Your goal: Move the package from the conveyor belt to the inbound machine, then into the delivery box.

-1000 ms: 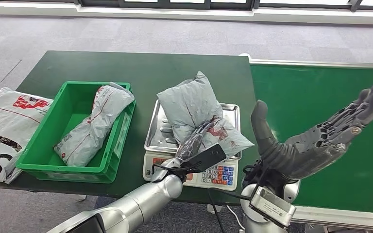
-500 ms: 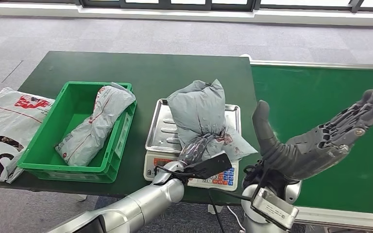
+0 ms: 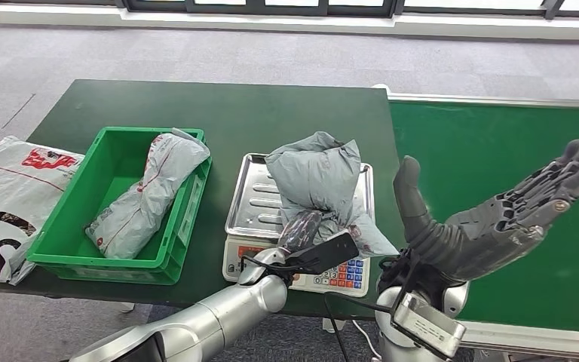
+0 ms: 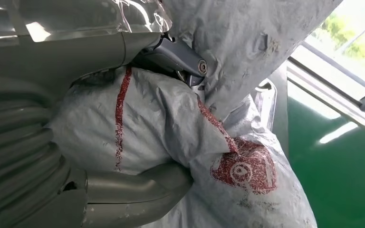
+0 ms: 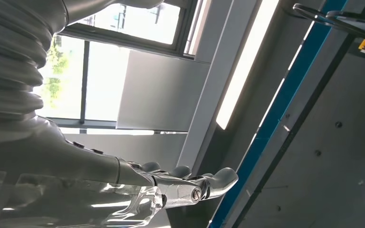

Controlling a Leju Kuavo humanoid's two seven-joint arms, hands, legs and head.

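A grey plastic mailer package [image 3: 318,179] with red print is bunched up over the steel tray of the scale [image 3: 249,204], the inbound machine. My left hand [image 3: 301,228] grips its near end; in the left wrist view the thumb and fingers [image 4: 173,56] wrap the crumpled package [image 4: 171,137]. My right hand [image 3: 490,215] is held up, palm open, over the green conveyor belt [image 3: 490,151], holding nothing; its spread fingers [image 5: 190,183] point toward the ceiling. A green delivery box [image 3: 68,226] stands left of the scale with another grey package [image 3: 147,192] in it.
A white printed bag [image 3: 7,200] lies at the table's left edge. The dark green table [image 3: 219,113] extends behind the box and scale. The scale's keypad [image 3: 339,273] faces me at the front edge.
The package has been gripped and crumpled by my left hand; its far end still points back. My right hand has barely shifted.
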